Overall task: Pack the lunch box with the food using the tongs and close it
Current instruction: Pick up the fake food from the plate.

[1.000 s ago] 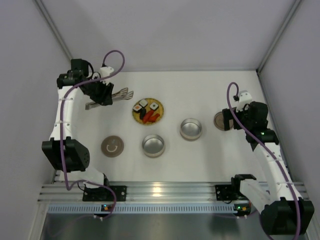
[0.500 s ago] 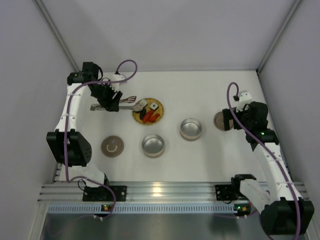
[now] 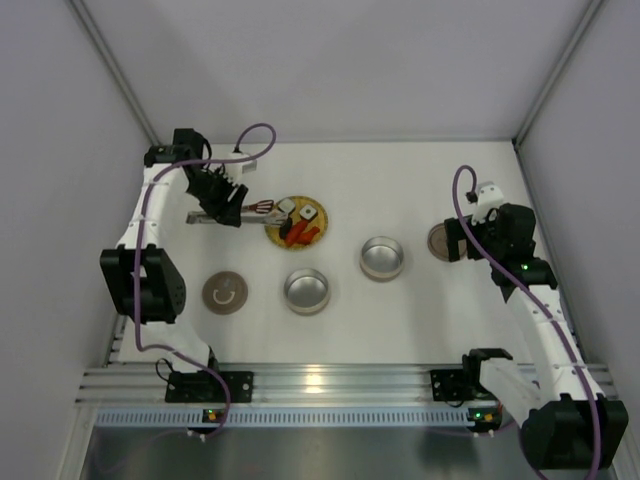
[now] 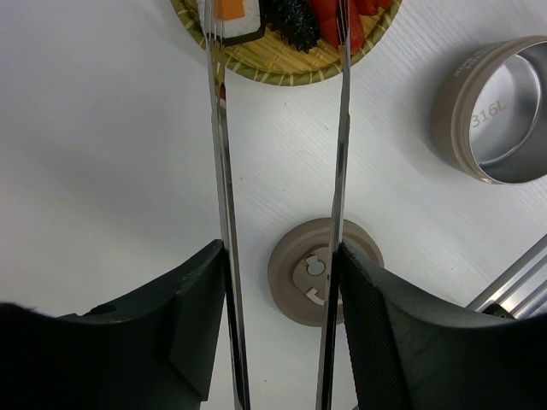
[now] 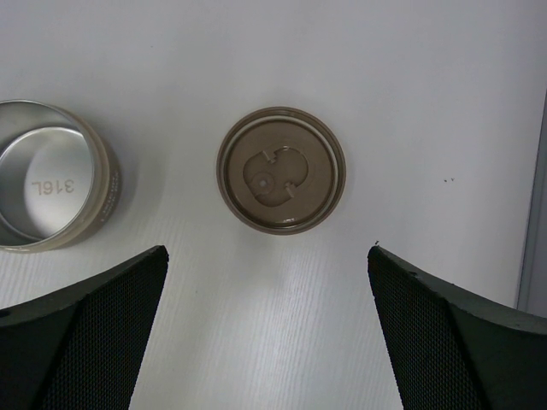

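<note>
White left arm [image 3: 148,205] outstretched, tongs [image 3: 256,208] over plate [image 4: 282,70]

The left claw [image 4: 280,273] is black, and the tongs [image 4: 220,171] in it are silver-grey. Past its tips, a yellow woven plate [image 4: 282,68] carries white sushi [image 4: 235,8] with an orange centre and dark wrap, plus red pieces [image 4: 325,10]. Below the black, mesh-patterned right claw [image 5: 267,342], a brown lid [image 5: 280,169] lies on the white tabletop [image 5: 410,85].

left claw [image 4: 280,256]: tongs [image 4: 222,171] sit between its fingers, reaching ahead | plate [image 4: 282,68] lies ahead, food [image 4: 244,8] on it | tong tips over plate's near part, maybe touching food | lid [image 4: 295,256] beneath claw | tin [image 4: 449,115] ahead-right, apart from plate | right claw [image 5: 267,256]: second lid [image 5: 280,169] just ahead | second tin [image 5: 51,175] ahead-left, beside that lid
</note>
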